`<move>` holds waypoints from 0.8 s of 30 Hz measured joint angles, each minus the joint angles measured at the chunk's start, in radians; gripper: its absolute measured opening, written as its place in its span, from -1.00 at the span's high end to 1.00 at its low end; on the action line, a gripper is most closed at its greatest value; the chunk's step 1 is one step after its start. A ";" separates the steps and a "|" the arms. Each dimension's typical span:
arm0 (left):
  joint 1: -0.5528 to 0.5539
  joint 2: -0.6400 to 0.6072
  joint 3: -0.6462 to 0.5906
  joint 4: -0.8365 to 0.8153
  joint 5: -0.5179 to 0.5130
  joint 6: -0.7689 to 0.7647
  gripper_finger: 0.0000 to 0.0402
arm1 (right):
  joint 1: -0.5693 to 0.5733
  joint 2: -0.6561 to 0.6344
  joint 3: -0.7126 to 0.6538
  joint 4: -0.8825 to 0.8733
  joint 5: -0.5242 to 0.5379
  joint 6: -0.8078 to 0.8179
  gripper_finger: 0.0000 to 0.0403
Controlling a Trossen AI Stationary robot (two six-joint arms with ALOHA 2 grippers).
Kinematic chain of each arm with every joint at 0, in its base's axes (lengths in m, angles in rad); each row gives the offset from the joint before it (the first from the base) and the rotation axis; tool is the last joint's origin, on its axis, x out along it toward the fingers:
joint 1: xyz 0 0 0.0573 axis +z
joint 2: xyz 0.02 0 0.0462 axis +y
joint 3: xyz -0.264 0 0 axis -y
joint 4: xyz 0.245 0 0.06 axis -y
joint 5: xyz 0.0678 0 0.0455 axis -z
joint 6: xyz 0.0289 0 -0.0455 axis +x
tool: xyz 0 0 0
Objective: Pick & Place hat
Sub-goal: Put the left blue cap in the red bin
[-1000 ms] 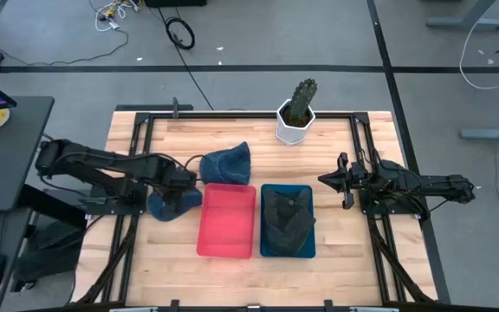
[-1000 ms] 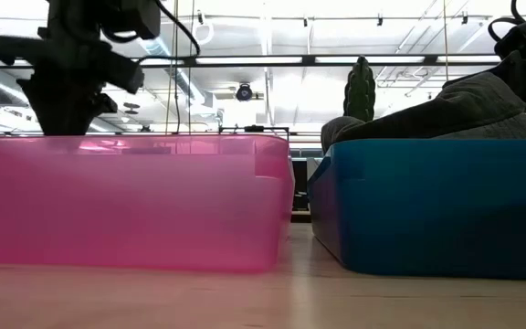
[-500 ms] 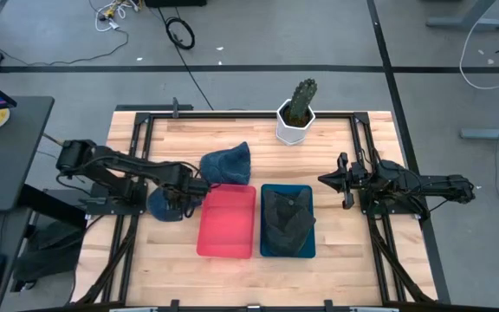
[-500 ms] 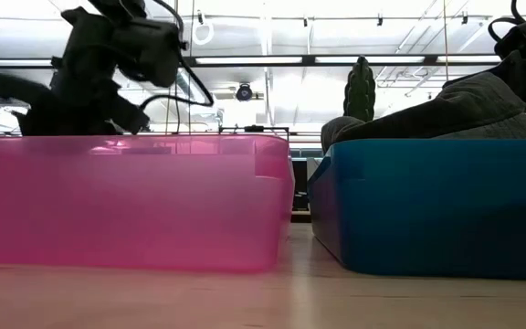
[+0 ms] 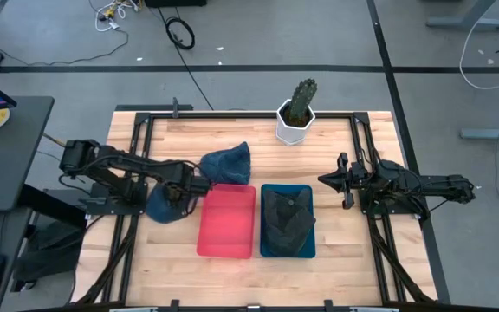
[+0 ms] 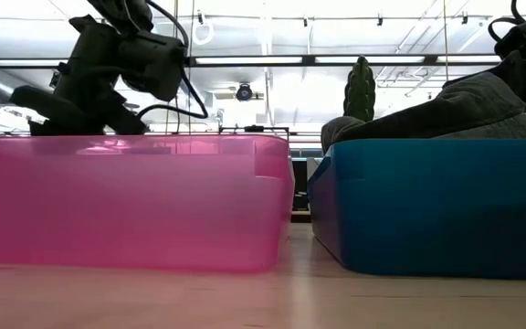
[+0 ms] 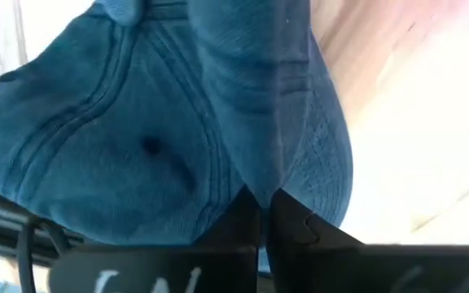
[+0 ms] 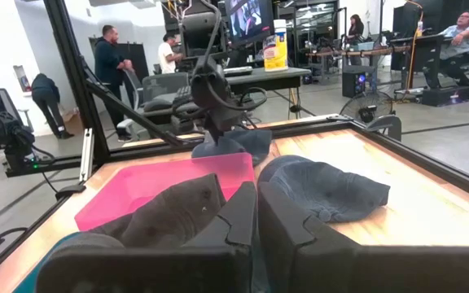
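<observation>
A blue cap (image 5: 163,206) sits at the left of the red bin (image 5: 228,227), and it fills the left wrist view (image 7: 137,138). My left gripper (image 5: 183,192) is over its right part, shut on it (image 7: 260,213). A second blue cap (image 5: 228,163) lies on the table behind the red bin. A dark grey hat (image 5: 288,217) lies in the blue bin (image 5: 264,244). My right gripper (image 5: 322,180) waits at the table's right, shut and empty (image 8: 256,213). My left gripper pinches a raised fold of the blue cap's crown cloth (image 7: 259,171) between its two fingers. The fingers come slanting down toward the table's left. Whether the cap is clear of the table I cannot tell.
A white pot with a cactus (image 5: 295,120) stands at the table's far edge. The red and blue bins stand side by side in the table's middle. The right arm (image 5: 405,186) lies along the right side. People stand in the room beyond the table (image 8: 108,57).
My left gripper has gone a little toward the table's right, toward the red bin, and has tipped from upright to slanting. It has shut on the blue cap, which stays at the bin's left side.
</observation>
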 joint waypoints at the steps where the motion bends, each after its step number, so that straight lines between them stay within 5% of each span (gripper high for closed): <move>1: -0.001 -0.002 0.000 -0.010 0.004 -0.010 0.97 | 0.000 0.000 0.000 0.000 0.000 0.000 0.90; 9: -0.007 -0.072 0.070 -0.070 0.005 -0.121 0.98 | 0.000 0.000 0.000 0.000 0.000 0.000 0.90; 18: -0.058 -0.138 0.355 -0.058 -0.044 -0.220 0.99 | 0.000 0.000 0.000 0.000 0.000 0.000 0.90; 24: -0.115 -0.137 0.456 0.128 -0.063 -0.246 0.99 | 0.000 0.000 0.000 0.000 0.000 0.000 0.90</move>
